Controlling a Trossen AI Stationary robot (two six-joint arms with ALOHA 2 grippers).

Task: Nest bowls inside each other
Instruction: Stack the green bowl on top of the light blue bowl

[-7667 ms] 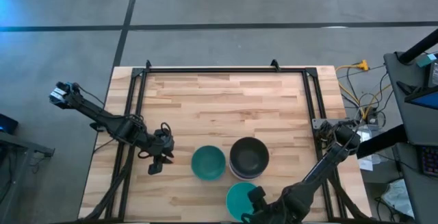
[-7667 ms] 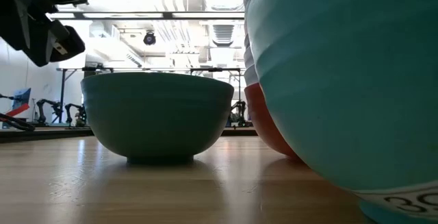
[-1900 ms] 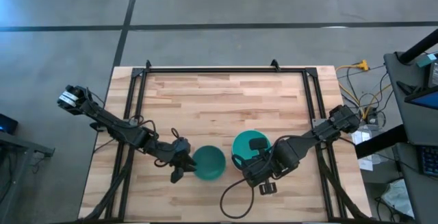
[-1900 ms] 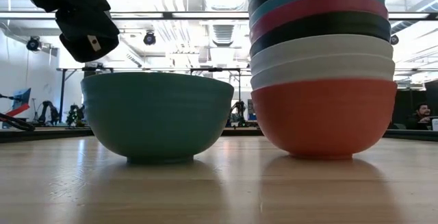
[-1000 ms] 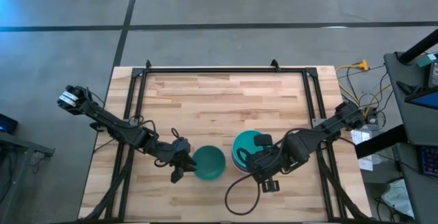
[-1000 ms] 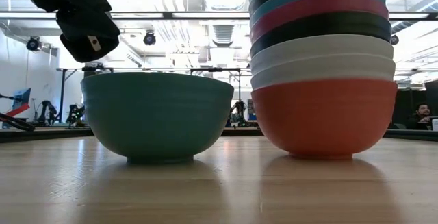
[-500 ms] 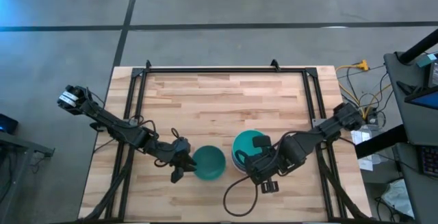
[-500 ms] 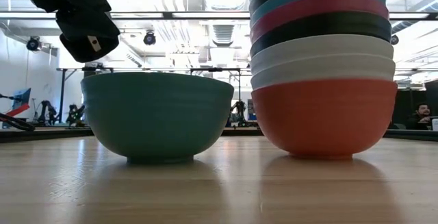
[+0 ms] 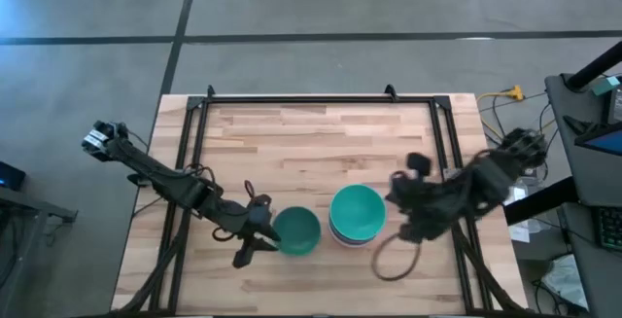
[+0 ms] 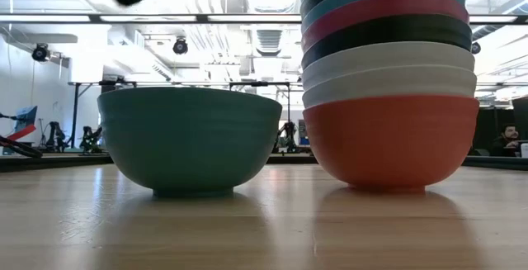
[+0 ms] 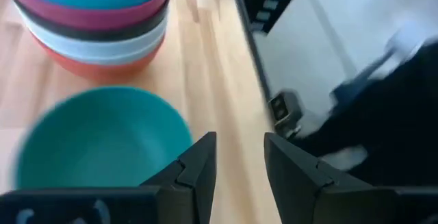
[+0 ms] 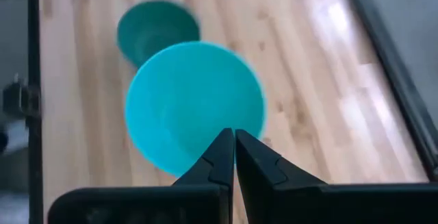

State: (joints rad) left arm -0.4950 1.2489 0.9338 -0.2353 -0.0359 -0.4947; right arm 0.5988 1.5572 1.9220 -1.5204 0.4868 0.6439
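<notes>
The right gripper (image 9: pixel 400 201) is now backing off right of centre, jaws together, empty. The stack (image 9: pixel 356 217) is sitting mid-frame; the left gripper (image 9: pixel 255 243), jaws apart, is nearing the teal bowl (image 9: pixel 294 231).

Table: light wooden butcher-block top (image 9: pixel 321 148) with a black metal frame along its edges.
Lying on it, left: a single dark teal bowl (image 9: pixel 295 230), upright.
Lying on it, right: a stack of nested bowls (image 10: pixel 388 80), red-pink at the bottom, turquoise showing on top, just beside the single bowl.
</notes>
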